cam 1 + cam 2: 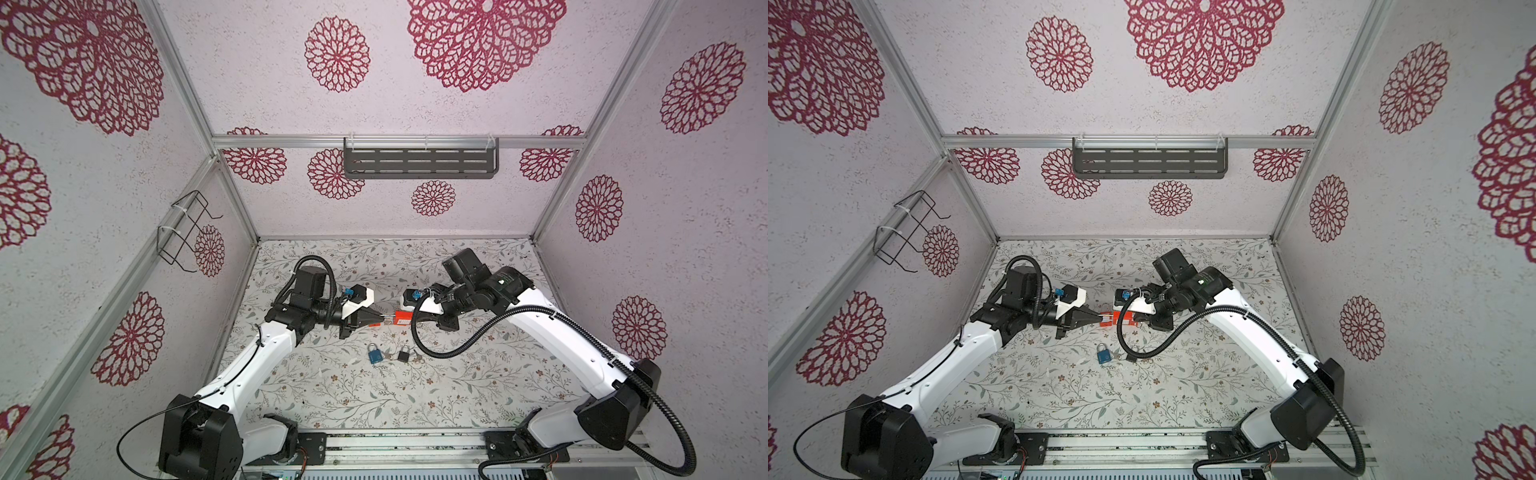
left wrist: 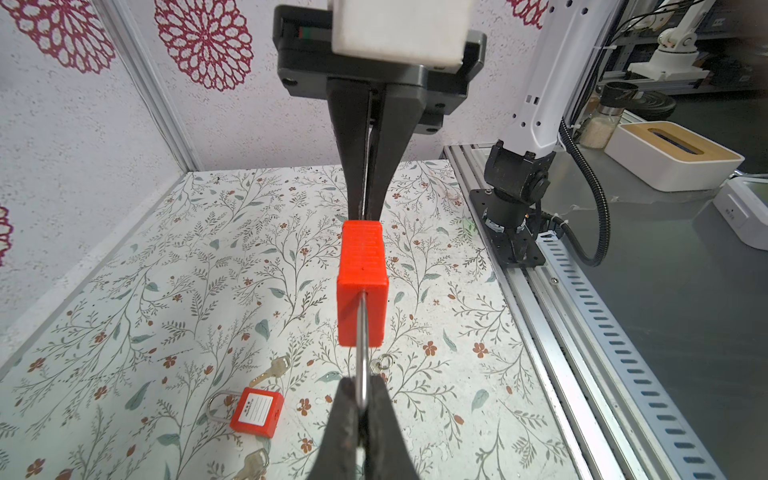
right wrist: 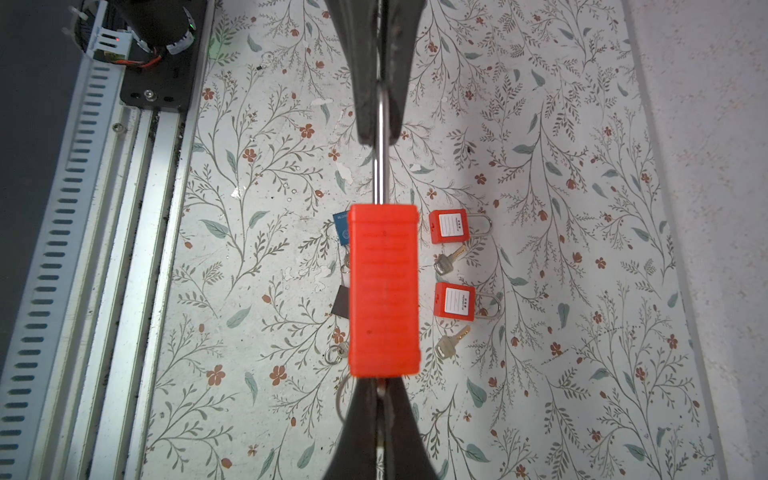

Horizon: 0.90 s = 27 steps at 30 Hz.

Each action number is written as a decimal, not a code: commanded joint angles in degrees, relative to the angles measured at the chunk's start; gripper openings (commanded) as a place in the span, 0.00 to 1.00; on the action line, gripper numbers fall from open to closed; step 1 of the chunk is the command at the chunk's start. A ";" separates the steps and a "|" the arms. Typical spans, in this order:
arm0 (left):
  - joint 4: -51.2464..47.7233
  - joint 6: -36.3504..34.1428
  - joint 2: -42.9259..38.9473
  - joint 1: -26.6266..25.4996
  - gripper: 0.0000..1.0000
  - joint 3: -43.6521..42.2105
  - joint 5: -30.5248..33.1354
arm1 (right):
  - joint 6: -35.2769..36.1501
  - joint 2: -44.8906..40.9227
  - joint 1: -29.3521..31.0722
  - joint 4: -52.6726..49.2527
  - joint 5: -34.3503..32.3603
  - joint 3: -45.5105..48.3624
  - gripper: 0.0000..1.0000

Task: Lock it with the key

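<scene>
Flowered walls [image 1: 415, 208] close round a leaf-printed tabletop [image 1: 332, 399]. Above its middle an orange-red padlock [image 1: 402, 318] hangs level between the two arms, clear of the surface. The left pincer [image 2: 363, 384] is clenched on the padlock's steel shackle [image 2: 362, 345]. The shackle is seen edge-on, so I cannot tell whether it is pushed home. The right pincer [image 3: 380, 384] is clamped tight at the opposite end of the body, on the key [image 3: 380, 389]. Only a sliver of the key's metal shows between the tips, with a wire ring [image 3: 340, 399] curving off beside it. On the tabletop below, a blue padlock [image 1: 374, 354] and a black padlock [image 1: 403, 354] lie side by side. The right wrist view adds a red padlock [image 3: 451, 226] with a loose key [image 3: 446, 259] just beside it, and a second red padlock [image 3: 455, 301] with another key close by.
</scene>
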State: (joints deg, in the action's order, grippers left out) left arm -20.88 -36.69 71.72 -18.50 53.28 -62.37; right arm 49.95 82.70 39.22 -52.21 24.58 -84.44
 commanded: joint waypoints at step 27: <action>-2.67 -1.68 0.35 0.29 0.00 2.27 -3.64 | 0.91 -0.42 -1.90 -6.39 2.04 0.03 0.05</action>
State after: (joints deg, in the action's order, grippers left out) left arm -22.52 -37.93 72.14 -18.70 53.84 -63.77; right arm 49.98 81.65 38.28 -52.75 27.20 -83.05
